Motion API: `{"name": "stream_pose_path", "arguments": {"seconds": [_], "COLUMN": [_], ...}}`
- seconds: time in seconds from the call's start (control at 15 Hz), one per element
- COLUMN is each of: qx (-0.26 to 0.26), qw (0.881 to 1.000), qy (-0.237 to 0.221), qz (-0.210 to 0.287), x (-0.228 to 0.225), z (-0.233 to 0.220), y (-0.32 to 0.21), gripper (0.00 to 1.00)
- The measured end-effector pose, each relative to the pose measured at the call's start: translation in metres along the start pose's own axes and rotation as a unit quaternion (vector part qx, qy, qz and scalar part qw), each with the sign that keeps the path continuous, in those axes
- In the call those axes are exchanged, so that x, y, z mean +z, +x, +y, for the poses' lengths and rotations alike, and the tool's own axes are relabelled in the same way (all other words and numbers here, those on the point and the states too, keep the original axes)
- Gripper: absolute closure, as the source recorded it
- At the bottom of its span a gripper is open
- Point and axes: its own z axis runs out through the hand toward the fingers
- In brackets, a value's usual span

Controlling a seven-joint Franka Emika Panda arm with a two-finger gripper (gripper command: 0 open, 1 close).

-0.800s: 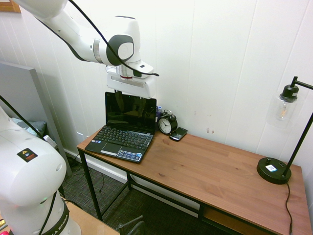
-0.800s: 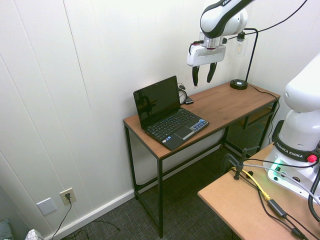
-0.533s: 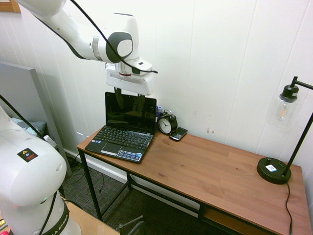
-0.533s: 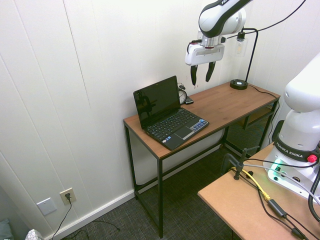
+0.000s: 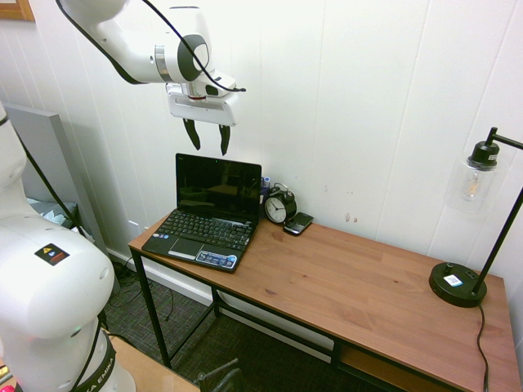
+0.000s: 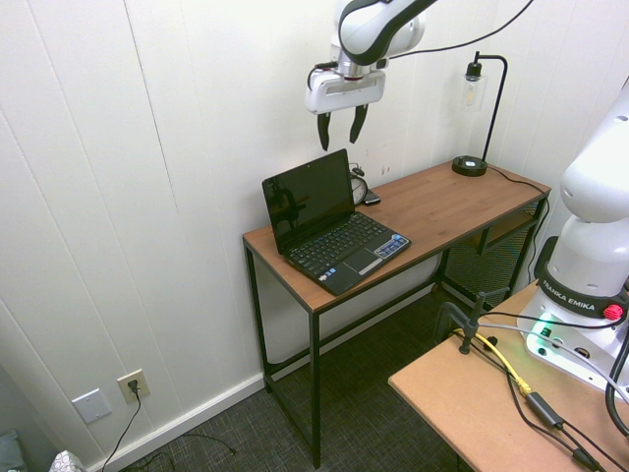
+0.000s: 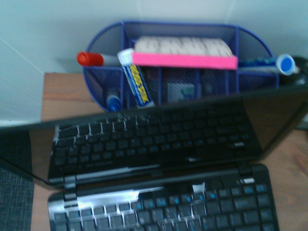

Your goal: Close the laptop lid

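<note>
In the upper left of the first exterior view, a white robot gripper (image 5: 207,139) is seen suspended, its two black fingers spread wide and nothing held between them. Below it, at the left end of a brown wooden desk (image 5: 351,278), a black netbook (image 5: 202,237) is pictured with its laptop lid (image 5: 218,186) raised, the screen dark and tilted back, and the keyboard exposed. Stickers are displayed on its palm rest. Behind the lid, a blue mesh organizer (image 7: 159,79) is captured in the wrist view, filled with markers, a glue stick (image 7: 136,79) and a pink-edged eraser (image 7: 184,54). Just right of the netbook, a black alarm clock (image 5: 280,205) is set near the wall, with a dark phone (image 5: 298,224) placed beside it. At the far right of the frame, a black lamp (image 5: 458,284) is stationed on the desk.
</note>
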Motion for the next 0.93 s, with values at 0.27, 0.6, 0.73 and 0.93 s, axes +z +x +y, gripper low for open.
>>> {"name": "stream_pose_path", "arguments": {"seconds": [0.27,0.6,0.73,0.93], "qx": [-0.005,0.008,0.015,0.020], "qw": [1.000,1.000,1.000,1.000], "qy": [0.013,0.003,-0.003,-0.008], "qz": [0.013,0.019,0.022,0.022], "x": [0.037,0.090,0.096,0.097], "z": [-0.065,-0.105,-0.108,-0.107], "y": [0.011,0.021,0.025,0.029], "gripper": [0.00,1.00,1.00,1.00]}}
